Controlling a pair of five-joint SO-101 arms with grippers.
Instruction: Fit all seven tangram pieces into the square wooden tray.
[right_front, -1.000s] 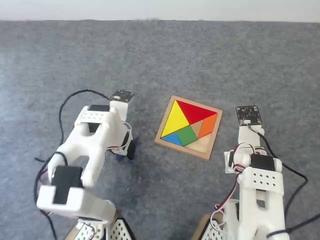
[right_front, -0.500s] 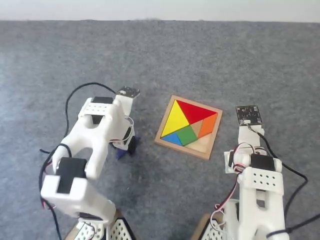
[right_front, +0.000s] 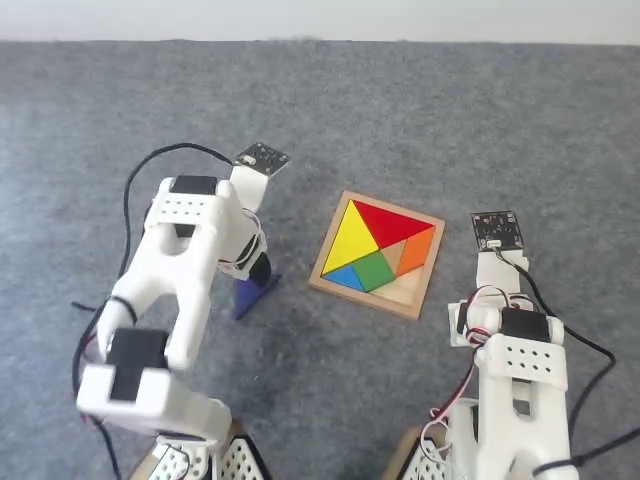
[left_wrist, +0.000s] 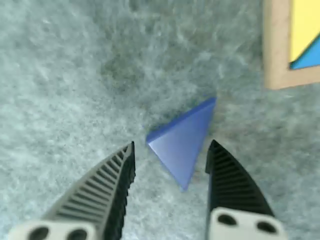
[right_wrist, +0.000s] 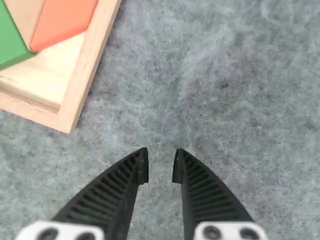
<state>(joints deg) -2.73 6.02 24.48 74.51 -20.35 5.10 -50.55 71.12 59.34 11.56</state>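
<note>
— Since a second ago the left arm (right_front: 180, 270) has swung farther out across the bench (right_front: 450, 120). The dark blue triangle (left_wrist: 181, 142) was mostly hidden under it then, and from above it now shows plainly.

— And the left end effector (left_wrist: 172, 145)?

— Spread wide, one finger on either side of that triangle, which lies on the grey surface between the tips. I can't tell whether either tip touches it.

— The other one?

— The right end effector (right_wrist: 160, 152) is down to a narrow gap with nothing in it, over bare grey just beside a corner of the tray (right_wrist: 92, 60).

— What's in the tray?

— A yellow triangle (right_front: 355, 240) and a red triangle (right_front: 392, 222) fill the far part. Nearer sit an orange piece (right_front: 415, 252), a green piece (right_front: 374, 270) and a light blue piece (right_front: 343, 277) on the side facing the left arm. The corner nearest the right arm is bare wood.

— So the dark blue one is outside?

— Yes, on the bench, near the tray's left side but apart from it.

— Do the views differ?

— The right wrist view has the bare corner close up, plus a pale patch between green and orange; piece or floor, I can't say. The left wrist view catches the rim with yellow and light blue inside. The high view has the whole square.
</note>
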